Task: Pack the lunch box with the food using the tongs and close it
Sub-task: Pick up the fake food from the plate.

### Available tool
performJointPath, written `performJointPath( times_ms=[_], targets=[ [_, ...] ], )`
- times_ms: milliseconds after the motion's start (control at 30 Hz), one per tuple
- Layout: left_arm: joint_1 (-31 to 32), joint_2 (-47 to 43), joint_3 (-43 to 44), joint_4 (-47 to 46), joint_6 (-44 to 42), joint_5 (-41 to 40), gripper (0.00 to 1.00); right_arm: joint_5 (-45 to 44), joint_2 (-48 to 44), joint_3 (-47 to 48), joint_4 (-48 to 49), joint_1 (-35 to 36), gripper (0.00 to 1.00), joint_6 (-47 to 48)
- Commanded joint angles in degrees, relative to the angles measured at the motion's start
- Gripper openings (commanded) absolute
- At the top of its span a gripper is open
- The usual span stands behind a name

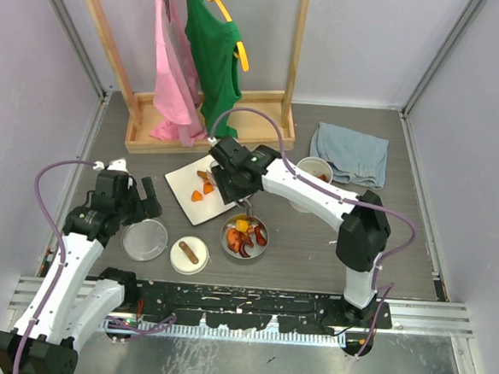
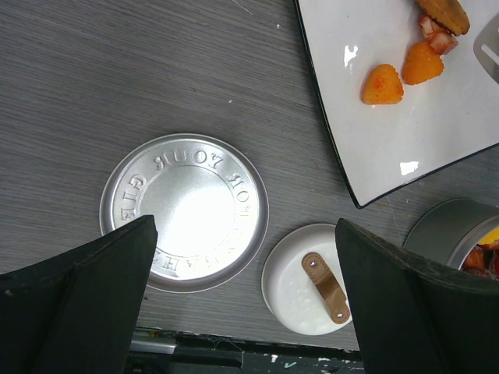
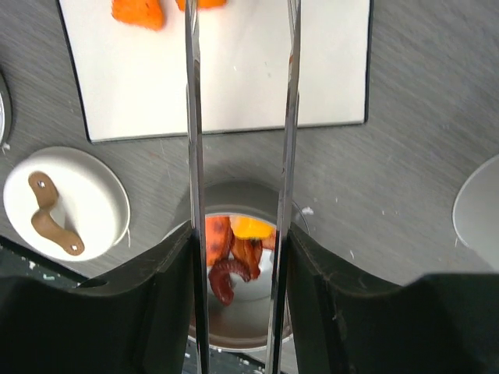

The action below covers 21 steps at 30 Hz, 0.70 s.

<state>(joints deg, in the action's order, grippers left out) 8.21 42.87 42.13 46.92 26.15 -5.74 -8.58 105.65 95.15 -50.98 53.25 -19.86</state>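
Only one piece of writing can be read. It stands on the flat steel lid [image 2: 184, 212] lying on the counter. In the left wrist view raised letters run in a ring near its rim and appear upside down. The words "FOR YOUR" are clear. After them come "GI" and perhaps more letters. Part of the ring is hidden behind the left hand [image 2: 245, 238].

Grey wood-grain tabletop [image 1: 301, 246], pale lilac walls [image 1: 371, 41], wooden clothes rack [image 1: 298, 36]
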Motion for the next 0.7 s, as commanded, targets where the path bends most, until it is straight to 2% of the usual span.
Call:
performJointPath(
  times_ms=[0,300,667],
  targets=[
    [-0.21,0.19,0.22,-2.53,-0.39,0.05,0.98,1.23,3.66,8.38,0.29,-0.17,0.5,3.61],
    [-0.21,-0.5,0.07,-2.53,-0.4,-0.43,0.98,-0.03,11.37,16.56,-2.8,-0.26,0.49,6.69],
    [-0.25,-0.16,0.14,-2.62,-0.36,-0.14,0.98,-0.7,16.72,21.61,-5.5,-0.26,0.49,9.11]
  ],
)
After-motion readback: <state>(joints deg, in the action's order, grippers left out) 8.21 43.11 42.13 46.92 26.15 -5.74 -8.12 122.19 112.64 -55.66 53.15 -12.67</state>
